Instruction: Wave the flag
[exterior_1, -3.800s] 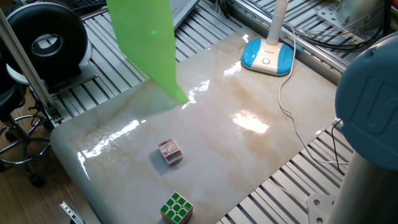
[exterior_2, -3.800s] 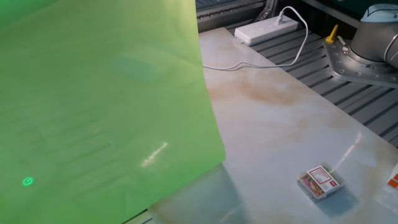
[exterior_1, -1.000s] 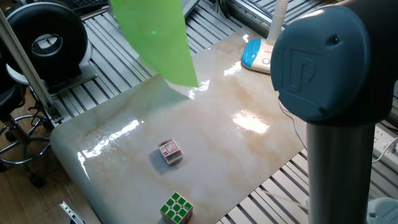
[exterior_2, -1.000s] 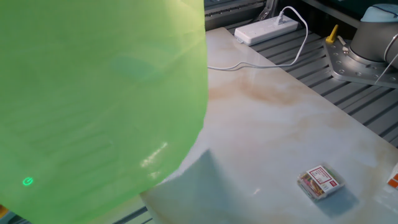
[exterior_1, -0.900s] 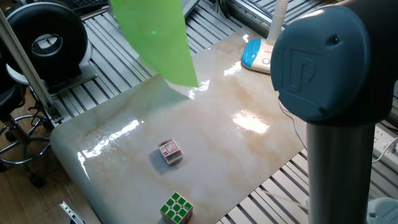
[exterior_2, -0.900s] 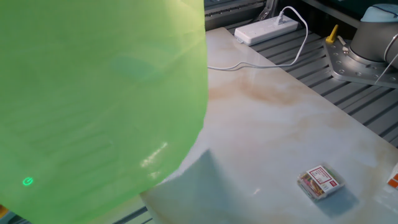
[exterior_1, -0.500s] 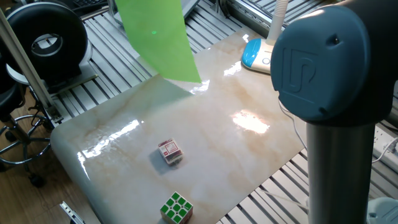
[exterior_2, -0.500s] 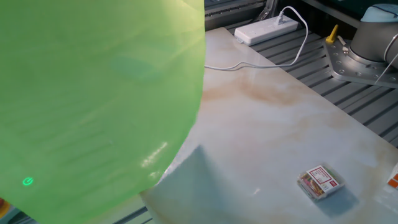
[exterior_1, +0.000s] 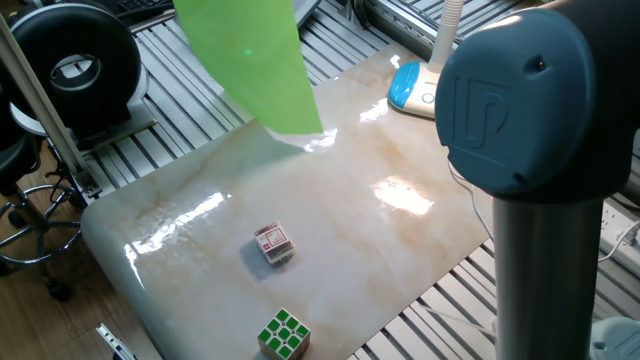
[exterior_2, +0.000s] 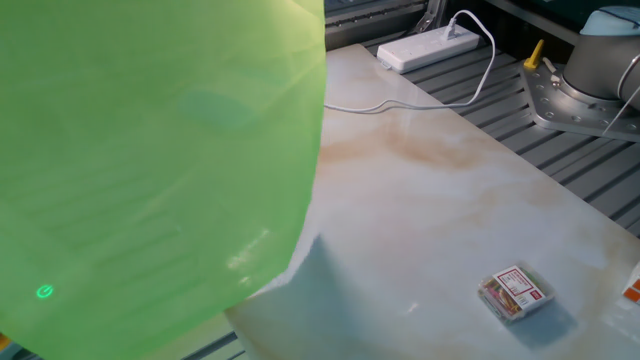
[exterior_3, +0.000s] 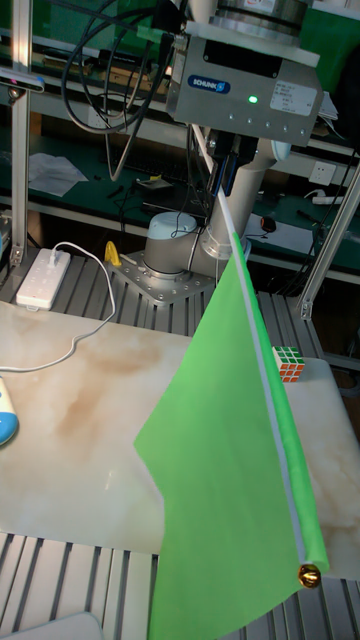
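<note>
Marble-look table (exterior_1: 400, 250) on slatted frame; a puzzle cube and a small box lie low, out of the way. Gripper (exterior_3: 222, 165), high above, clamped on the stick of the flag (exterior_3: 225, 450); cloth hangs clear of the tabletop, free to swing

The flag (exterior_3: 225, 460) was a bright lime-green thin cloth sheet on a long thin white stick (exterior_3: 262, 385), which slanted down from the top of the tall fixed view to a small gold knob at its low end. The cloth hung in the air above the marble table (exterior_1: 400, 250), not touching it. In the other fixed view the sheet billowed with a rounded edge, over the table's near corner.
</note>
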